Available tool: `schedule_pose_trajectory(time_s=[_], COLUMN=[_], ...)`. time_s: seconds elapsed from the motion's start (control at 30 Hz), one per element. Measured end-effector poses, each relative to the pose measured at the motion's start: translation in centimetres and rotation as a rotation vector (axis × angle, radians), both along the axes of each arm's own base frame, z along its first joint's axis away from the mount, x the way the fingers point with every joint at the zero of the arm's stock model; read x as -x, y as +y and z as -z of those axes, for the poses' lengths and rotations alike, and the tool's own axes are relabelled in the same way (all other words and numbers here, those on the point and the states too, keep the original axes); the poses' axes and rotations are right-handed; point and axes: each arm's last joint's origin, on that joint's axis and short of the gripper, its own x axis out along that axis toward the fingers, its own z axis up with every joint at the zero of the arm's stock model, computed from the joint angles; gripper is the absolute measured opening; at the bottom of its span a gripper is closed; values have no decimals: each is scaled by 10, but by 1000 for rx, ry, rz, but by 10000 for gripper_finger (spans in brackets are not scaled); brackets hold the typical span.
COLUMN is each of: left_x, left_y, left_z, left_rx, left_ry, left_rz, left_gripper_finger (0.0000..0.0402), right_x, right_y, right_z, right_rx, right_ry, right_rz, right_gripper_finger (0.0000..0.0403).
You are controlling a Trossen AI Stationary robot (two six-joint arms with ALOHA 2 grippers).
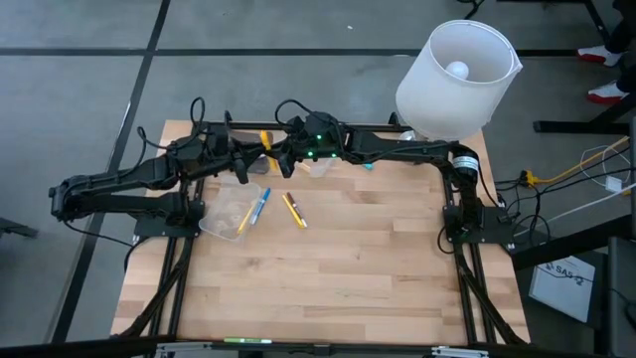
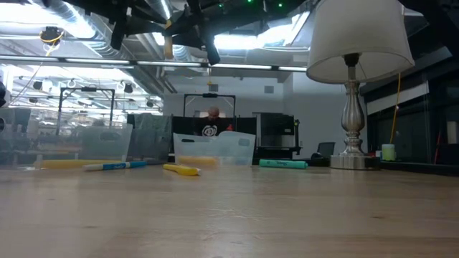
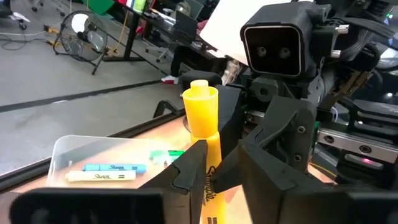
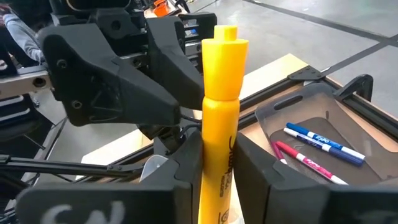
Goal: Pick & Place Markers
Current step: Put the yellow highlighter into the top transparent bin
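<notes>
Marker in play: a yellow marker [image 4: 221, 93] with a stubby round barrel, a stepped cap and dark lettering down its side stands upright in the air over the far side of the table, between the two grippers.
Right gripper: you see the right gripper [image 4: 217, 149] clamped narrowly on the barrel, its dark matte fingers [image 4: 183, 165] pressed to both sides.
Left gripper: the left gripper [image 3: 217, 155] brackets the same marker from the opposite side; you cannot tell whether it grips or stands just clear.
Loose markers: a blue-and-yellow pair [image 1: 258, 207] and a yellow-and-brown pair [image 1: 294, 210] lie flat on the boards near mid-table, and a teal marker [image 1: 368, 166] lies at the far edge.
Binned markers: a blue marker [image 4: 323, 144] and a red marker [image 4: 305, 160] lie in a smoky dark-grey tub [image 4: 348, 112].
Second tub: a clear plastic box [image 3: 62, 146] with rounded corners holds a pale blue and a cream marker.
Table: the table [image 1: 338, 288] is pale wood planking with a visible grain.
Lamp: the lamp [image 1: 457, 75], with a white drum shade and a turned metal stem, stands at the far right corner.
</notes>
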Motion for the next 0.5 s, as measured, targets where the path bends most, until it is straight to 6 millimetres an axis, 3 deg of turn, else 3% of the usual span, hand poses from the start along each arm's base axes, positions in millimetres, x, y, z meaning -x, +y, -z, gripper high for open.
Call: schedule_pose_trajectory(time_s=[0.3,0.5], left_x=[4,6], left_y=[0,-1], left_z=[0,-2], left_rx=[-18,-30], left_ry=[17,6], left_rz=[-42,-21], left_gripper_finger=[162,179], right_x=[-1,-1], right_y=[2,3], right_z=[-1,-1], right_rx=[6,4], right_ry=[-10,-11], right_rz=[-17,-31], right_gripper_finger=[72,70])
